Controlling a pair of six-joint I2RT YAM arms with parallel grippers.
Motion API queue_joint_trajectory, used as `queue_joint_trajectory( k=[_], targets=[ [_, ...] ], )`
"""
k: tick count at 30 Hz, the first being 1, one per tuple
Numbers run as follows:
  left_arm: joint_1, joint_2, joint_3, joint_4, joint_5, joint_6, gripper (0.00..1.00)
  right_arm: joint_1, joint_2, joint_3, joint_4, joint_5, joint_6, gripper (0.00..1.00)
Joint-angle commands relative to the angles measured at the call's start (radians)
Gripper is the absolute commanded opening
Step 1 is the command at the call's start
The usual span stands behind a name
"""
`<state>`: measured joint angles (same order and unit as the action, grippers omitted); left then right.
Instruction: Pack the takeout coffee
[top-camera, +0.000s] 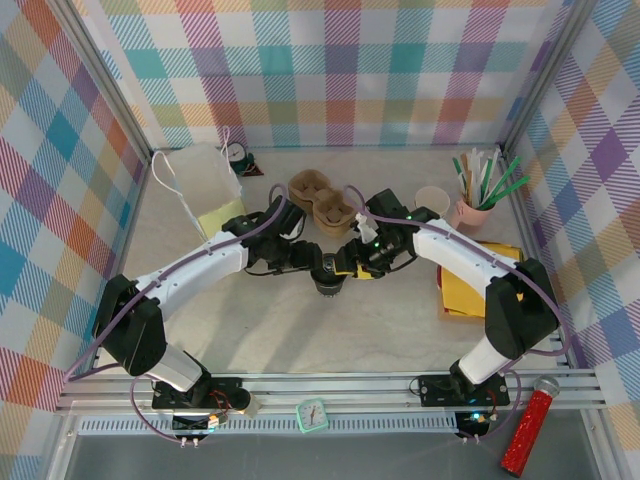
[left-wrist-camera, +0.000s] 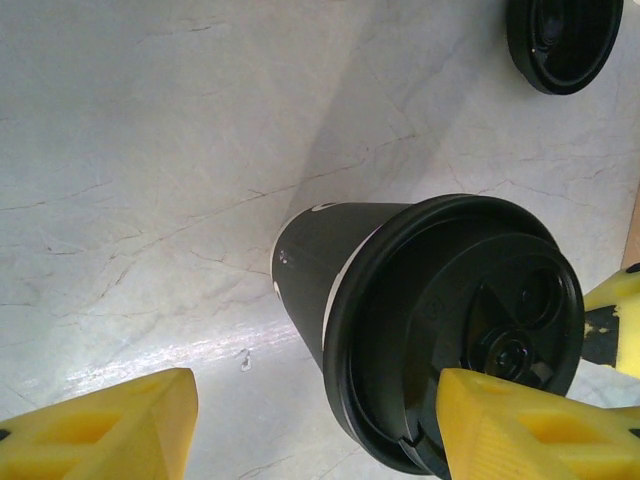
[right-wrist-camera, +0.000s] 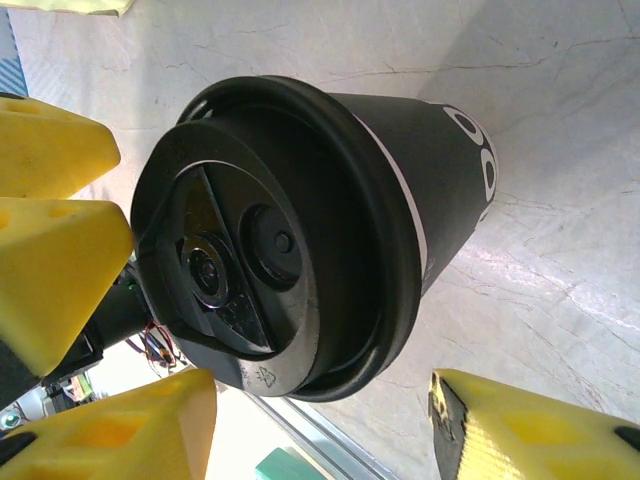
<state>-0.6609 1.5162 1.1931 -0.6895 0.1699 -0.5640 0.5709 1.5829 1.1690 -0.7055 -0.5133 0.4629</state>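
The takeout coffee (top-camera: 328, 278) is a black cup with a round black lid, standing upright mid-table. Both grippers hover at its top. My left gripper (top-camera: 311, 262) comes in from the left and is open. In the left wrist view the cup (left-wrist-camera: 330, 260) sits to the right of the left gripper (left-wrist-camera: 310, 430), and one yellow finger (left-wrist-camera: 520, 430) overlaps the lid's rim. My right gripper (top-camera: 356, 262) comes in from the right, also open. In the right wrist view the lid (right-wrist-camera: 260, 260) lies just beyond the right gripper (right-wrist-camera: 325, 430), whose fingers stand apart below it.
A white paper bag (top-camera: 200, 178) stands at the back left, with a yellow sheet (top-camera: 220, 218) beside it. Behind the cup lies a cardboard carrier (top-camera: 322, 198). A pink cup of sticks (top-camera: 470, 210), a cream cup (top-camera: 432, 200) and a yellow pad (top-camera: 470, 285) occupy the right. A loose black lid (left-wrist-camera: 563, 40) lies nearby.
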Motion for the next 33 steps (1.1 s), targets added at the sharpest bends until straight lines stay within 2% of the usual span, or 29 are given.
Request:
queue_joint_trajectory(
  k=[1, 6, 20, 33],
  targets=[
    [-0.012, 0.012, -0.010, -0.007, 0.018, 0.017, 0.64, 0.007, -0.011, -0.018, 0.003, -0.020, -0.009, 0.57],
    [-0.020, 0.025, -0.045, -0.003, 0.003, 0.028, 0.61, 0.007, 0.002, -0.040, 0.001, -0.007, -0.028, 0.56],
    [-0.042, 0.050, -0.138, 0.017, -0.036, 0.045, 0.60, 0.007, 0.033, -0.112, 0.003, 0.054, -0.073, 0.55],
    [-0.041, 0.039, -0.067, -0.025, -0.042, 0.053, 0.61, 0.007, 0.021, -0.045, -0.023, 0.032, -0.068, 0.55]
  ],
)
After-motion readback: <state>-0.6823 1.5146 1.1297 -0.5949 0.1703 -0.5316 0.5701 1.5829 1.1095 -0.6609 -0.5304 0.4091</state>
